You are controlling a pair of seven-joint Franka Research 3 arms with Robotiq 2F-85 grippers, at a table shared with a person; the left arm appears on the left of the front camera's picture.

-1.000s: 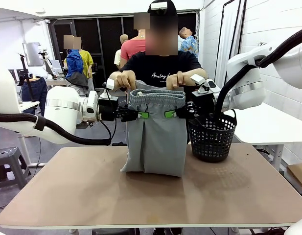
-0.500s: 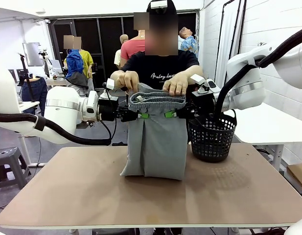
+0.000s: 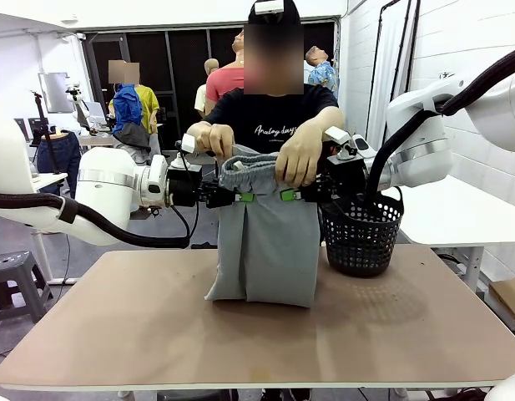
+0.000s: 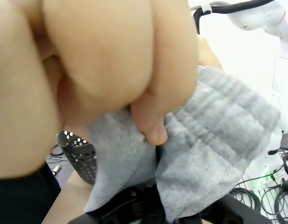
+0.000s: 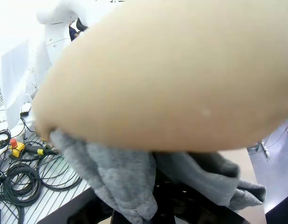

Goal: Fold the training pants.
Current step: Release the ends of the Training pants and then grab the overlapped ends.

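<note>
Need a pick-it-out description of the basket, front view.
Start at the tan table. Toward its far right side, just right of the grey pants held up mid-table, stands the basket. It is a black, round tub full of holes, unlike the soft grey cloth beside it.
</note>
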